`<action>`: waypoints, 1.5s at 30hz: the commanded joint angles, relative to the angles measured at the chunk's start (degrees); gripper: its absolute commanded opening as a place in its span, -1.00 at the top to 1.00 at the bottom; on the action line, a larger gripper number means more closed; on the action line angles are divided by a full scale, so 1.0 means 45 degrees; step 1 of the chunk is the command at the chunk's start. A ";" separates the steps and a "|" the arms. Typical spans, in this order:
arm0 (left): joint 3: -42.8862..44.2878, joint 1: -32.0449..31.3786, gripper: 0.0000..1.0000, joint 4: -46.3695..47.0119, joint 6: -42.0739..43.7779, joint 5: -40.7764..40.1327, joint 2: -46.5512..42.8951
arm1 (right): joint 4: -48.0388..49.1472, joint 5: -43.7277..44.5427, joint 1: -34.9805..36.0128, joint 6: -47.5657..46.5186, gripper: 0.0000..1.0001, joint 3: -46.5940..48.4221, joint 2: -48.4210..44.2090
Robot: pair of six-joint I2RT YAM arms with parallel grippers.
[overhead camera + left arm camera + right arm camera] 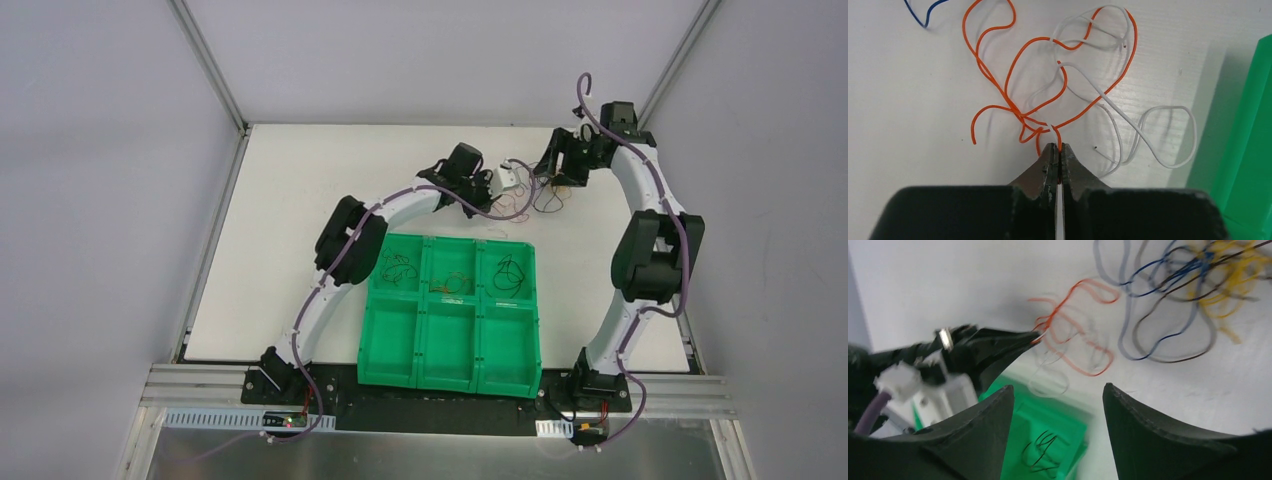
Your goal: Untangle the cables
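My left gripper (1058,149) is pinched tight on the orange cable (998,86), right where the white cable (1128,125) crosses it. Both spread out in loose, interlaced loops on the white table (908,75), just beside the green bin (1248,150). My right gripper (1058,387) hangs with its fingers wide apart, holding nothing. Beyond it lies a blurred knot of blue, black and yellow cables (1198,270), near the orange loops.

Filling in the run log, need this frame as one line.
left gripper: shut on orange and white cables | right gripper: open, empty | blue-black-yellow tangle: not gripped | green bin: three far cells hold cables
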 commanded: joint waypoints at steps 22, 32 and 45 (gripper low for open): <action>-0.3157 0.1582 1.00 0.1969 -0.8151 0.0742 -0.4000 | 0.4891 -0.2790 0.2872 0.3804 0.98 -0.1925 0.0949; -0.6872 0.3600 -0.71 0.3255 -0.7831 0.3059 -0.6954 | 0.3985 -0.3891 0.2816 0.1578 1.00 -0.1634 -0.1650; -0.4040 0.3321 -0.75 0.5316 -0.6885 0.5729 -0.4289 | 0.3406 -0.5339 0.2664 0.0743 1.00 -0.1299 -0.3504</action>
